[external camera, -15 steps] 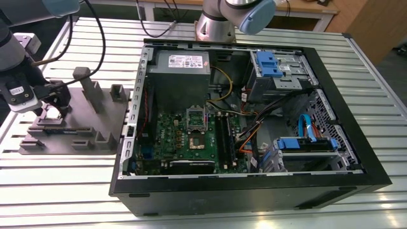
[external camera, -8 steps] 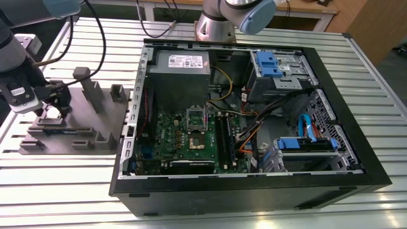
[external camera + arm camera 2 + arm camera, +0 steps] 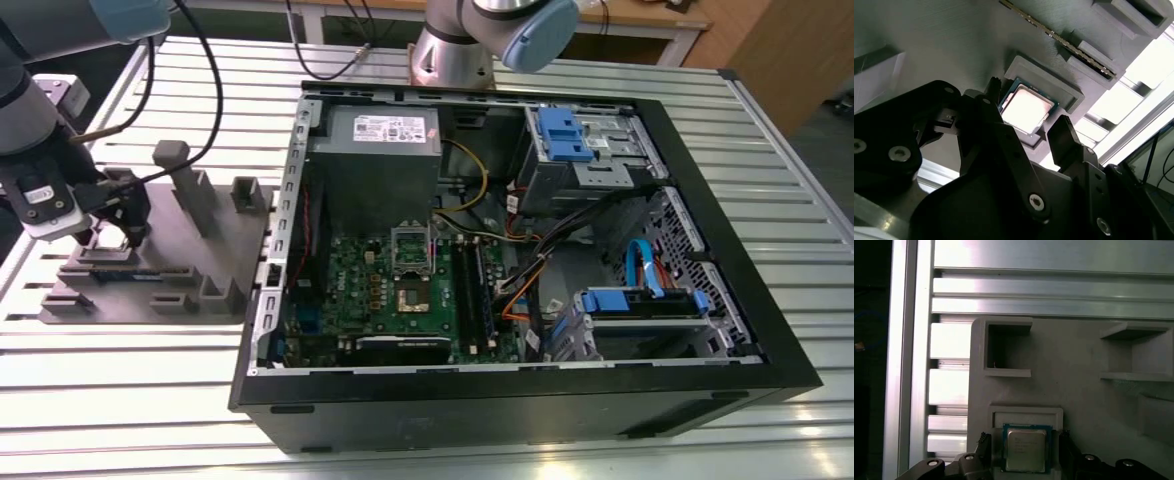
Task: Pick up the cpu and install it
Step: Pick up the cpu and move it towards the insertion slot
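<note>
In the exterior view my tool (image 3: 114, 236) hangs low over the grey fixture (image 3: 127, 305) at the exterior view's left. The fixture rests on the slatted metal surface (image 3: 134, 390). Close beside it, toward the exterior view's right, the open case (image 3: 534, 395) lies on its side on the same surface. The motherboard (image 3: 350, 295) faces up inside, and the socket (image 3: 416, 290) is near the board's middle.

In the second wrist view the cpu (image 3: 1026, 110) lies flat in a square pocket (image 3: 1066, 95) of the fixture, silvery top up. The tool's black fingers (image 3: 1066, 137) stand one on each side of the chip, spread apart and pinching nothing. One tip comes just beside a corner of the chip, and I cannot tell from here whether it touches. Past the pocket, a thin board (image 3: 1064, 42) stands on edge in a slot.

In the first wrist view the cpu (image 3: 1025, 450) sits square in its pocket (image 3: 1026, 412), with the fingers (image 3: 985, 444) flanking it. A strip of fixture shows between each finger and the chip's edge, so the tool is not touching it. An open box-shaped holder (image 3: 1004, 347) rises from the fixture near the pocket, and the surface's bright slats (image 3: 1054, 290) run past the fixture's edge.
</note>
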You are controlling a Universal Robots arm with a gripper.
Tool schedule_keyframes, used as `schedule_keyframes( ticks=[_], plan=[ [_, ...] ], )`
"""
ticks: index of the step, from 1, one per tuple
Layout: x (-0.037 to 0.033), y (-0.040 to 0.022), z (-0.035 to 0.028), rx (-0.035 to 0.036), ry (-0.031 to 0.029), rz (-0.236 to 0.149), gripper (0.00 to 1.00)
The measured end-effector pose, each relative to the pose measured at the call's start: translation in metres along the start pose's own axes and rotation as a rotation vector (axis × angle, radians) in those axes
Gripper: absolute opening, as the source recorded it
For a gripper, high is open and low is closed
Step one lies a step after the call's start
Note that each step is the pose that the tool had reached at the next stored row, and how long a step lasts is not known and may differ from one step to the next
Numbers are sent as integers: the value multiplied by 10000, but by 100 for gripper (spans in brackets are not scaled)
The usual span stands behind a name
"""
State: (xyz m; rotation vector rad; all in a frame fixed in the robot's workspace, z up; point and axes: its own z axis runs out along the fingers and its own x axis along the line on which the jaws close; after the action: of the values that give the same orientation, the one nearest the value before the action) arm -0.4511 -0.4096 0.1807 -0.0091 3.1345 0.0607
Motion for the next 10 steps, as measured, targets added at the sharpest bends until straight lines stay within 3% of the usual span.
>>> schedule_keyframes(
  ticks=[10],
  plan=[
    [0, 0, 3, 0, -2, 11, 65]
  ],
)
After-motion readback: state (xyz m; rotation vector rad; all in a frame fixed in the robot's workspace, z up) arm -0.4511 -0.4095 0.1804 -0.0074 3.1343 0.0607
